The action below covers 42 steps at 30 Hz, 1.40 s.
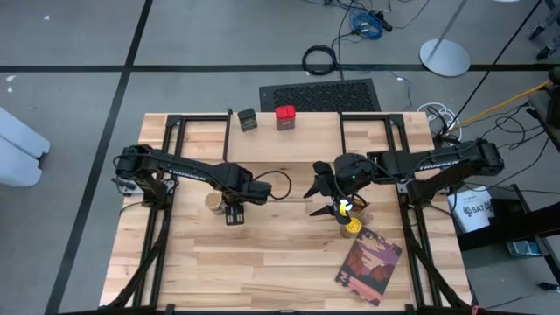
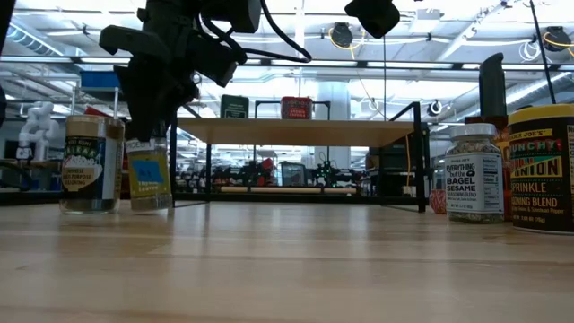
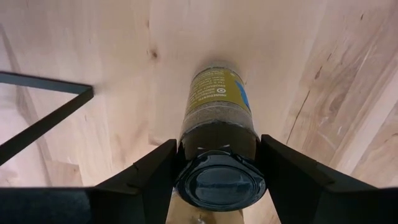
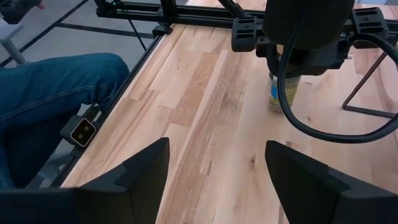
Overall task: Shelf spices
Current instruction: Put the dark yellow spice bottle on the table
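My left end effector point(image 3: 217, 180) pinches a black-capped clear jar point(image 3: 219, 124) of tan spice, yellow label, upright on the wood-plank counter point(image 1: 262, 254) near the middle. Two tins point(image 1: 267, 117) sit on the pale-plank shelf point(image 1: 367, 125) by the far edge. My right end effector point(image 4: 214, 168) hangs spread, holding nothing.

A reddish picture-covered book point(image 1: 368, 266) lies on the wooden table point(image 1: 262, 262).

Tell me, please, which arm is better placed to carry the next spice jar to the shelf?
Left. Its gripper is closed around the black-capped jar standing on the table, ready to lift. The right gripper is open over bare wood, holding nothing.
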### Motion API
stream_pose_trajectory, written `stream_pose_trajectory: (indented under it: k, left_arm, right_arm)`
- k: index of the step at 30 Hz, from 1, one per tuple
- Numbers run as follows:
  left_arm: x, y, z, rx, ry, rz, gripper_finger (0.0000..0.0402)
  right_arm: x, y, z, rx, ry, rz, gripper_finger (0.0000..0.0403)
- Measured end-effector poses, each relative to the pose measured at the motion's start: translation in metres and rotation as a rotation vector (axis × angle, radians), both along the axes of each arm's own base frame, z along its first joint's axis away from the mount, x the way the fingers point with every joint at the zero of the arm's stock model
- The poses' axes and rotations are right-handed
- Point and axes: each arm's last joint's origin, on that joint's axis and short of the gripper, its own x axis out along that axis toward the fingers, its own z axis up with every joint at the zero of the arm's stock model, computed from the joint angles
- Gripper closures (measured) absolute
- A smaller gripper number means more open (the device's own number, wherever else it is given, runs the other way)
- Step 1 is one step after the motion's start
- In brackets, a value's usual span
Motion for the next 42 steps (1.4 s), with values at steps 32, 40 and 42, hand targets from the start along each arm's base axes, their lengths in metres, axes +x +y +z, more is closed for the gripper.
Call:
stream_pose_trajectory:
  k: [32,40,42]
  left_arm:
    - [0.012,0.001,0.106,0.205,-0.23,0.005,0.0086]
    - [-0.004,0.003,0.171,0.324,-0.591,0.099,0.0086]
    - [-0.012,0.005,0.18,0.348,-0.666,0.154,0.0086]
  right_arm:
    - [0.0,-0.016,0.002,-0.131,-0.028,-0.127,0.0149]
    - [-0.014,-0.053,0.018,-0.21,-0.101,-0.216,0.0149]
    - [-0.019,-0.065,0.022,-0.235,-0.126,-0.253,0.0149]
